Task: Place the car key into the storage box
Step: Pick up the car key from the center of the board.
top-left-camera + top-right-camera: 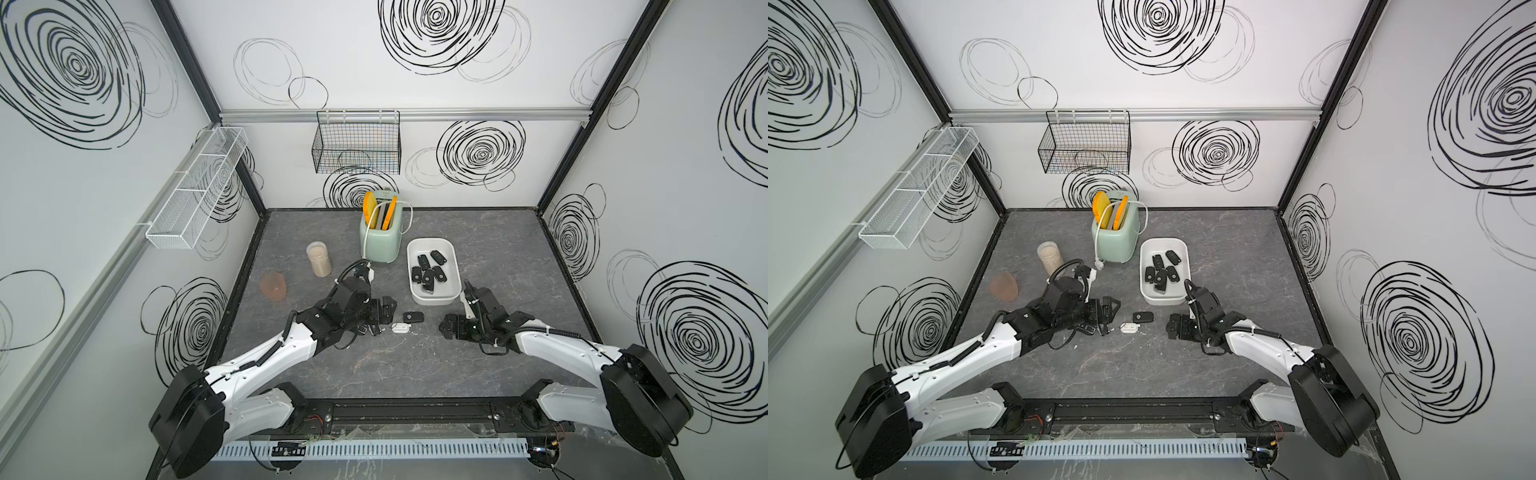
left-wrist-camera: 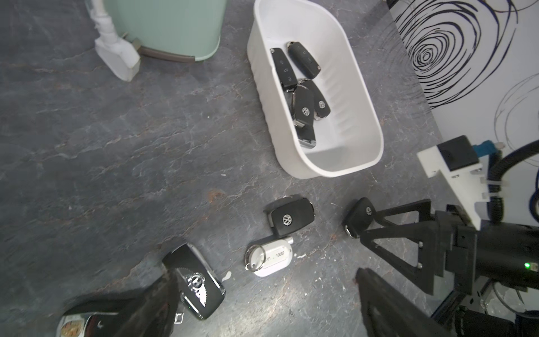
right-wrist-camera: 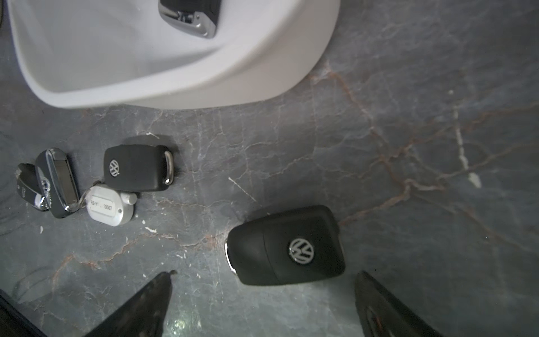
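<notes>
**Both hands released beside loose keys, near the storage box**

Nearest the viewer, 2 arms reach inward over the grey marbled desk (image 1: pixel 415 374). The left hand (image 1: pixel 384 314) is released, jaws spread wide and grasping nothing. In its wrist view 1 finger (image 2: pixel 145 309) stands right beside a black key with a winged badge (image 2: pixel 197 284), and a crest-badged key (image 2: pixel 77 325) lies partly cut off at the frame's edge.

The right hand (image 1: pixel 445 328) is likewise released. The car key (image 3: pixel 287 248), black with a round silver badge, lies flat on the desk just ahead of the gap between the right hand's fingertips. Whether either tip touches it cannot be told. It lies outside the storage box, near the box's near end.

Between the 2 hands lie a second round-badged key (image 1: pixel 413 318) and, close against it, a white tag (image 1: pixel 401 330) on a split ring.

Just beyond, the storage box (image 1: pixel 454 257), a white rounded tub, holds several black keys (image 1: pixel 428 276), and its near end is bare.

Farther back on the left stand a brownish cup (image 1: pixel 273 286) and a pale translucent cup (image 1: pixel 319 259). Beside the box stands a mint-green toaster (image 1: pixel 380 243) with orange slices in its slots and a white cord.

On the back wall hangs a black wire basket (image 1: pixel 357 143). On the left wall hangs a long white mesh rack (image 1: pixel 195 191).
</notes>
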Robot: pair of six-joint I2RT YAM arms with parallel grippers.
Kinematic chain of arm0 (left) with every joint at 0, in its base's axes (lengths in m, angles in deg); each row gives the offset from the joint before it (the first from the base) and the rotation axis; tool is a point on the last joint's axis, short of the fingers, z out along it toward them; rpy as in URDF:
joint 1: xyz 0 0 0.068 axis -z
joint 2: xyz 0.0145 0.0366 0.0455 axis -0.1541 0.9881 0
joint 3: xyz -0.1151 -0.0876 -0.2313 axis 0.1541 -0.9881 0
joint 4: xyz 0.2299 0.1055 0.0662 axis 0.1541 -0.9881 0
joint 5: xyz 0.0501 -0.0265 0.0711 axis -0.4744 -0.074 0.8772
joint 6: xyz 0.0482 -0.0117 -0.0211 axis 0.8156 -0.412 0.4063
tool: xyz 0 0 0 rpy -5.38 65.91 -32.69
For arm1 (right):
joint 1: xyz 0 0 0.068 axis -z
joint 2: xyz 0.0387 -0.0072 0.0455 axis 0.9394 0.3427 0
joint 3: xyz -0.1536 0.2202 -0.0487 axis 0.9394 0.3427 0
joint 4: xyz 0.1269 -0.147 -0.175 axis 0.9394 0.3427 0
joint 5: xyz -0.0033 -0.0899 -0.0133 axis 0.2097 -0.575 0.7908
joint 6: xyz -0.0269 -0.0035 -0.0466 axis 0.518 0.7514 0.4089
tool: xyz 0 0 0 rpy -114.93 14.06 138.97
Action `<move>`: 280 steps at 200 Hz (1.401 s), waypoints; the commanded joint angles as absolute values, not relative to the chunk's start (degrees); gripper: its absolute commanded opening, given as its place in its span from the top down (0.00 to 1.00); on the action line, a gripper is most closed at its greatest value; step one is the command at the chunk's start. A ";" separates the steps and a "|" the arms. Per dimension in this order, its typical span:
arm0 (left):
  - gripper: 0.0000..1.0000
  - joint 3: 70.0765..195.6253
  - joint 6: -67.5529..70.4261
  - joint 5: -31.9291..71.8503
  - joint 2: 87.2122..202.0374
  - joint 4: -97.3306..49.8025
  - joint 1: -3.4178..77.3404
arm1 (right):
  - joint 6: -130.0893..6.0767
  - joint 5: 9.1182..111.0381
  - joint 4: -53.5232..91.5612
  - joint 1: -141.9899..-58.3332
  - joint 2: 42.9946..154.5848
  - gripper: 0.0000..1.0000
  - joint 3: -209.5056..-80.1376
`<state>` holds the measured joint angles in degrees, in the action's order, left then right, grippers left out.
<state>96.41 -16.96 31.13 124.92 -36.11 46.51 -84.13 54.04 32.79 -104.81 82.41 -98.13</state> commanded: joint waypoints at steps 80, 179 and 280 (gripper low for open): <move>0.02 89.55 -20.37 34.01 115.87 -32.18 43.03 | -92.32 39.47 42.42 -111.15 94.28 0.00 -108.37; 0.02 87.65 -21.22 31.68 115.38 -30.98 41.00 | -92.11 35.65 48.39 -113.11 97.63 0.21 -110.10; 0.02 87.48 -22.65 30.52 115.87 -29.55 40.85 | -90.87 37.81 46.67 -111.67 92.40 0.30 -105.69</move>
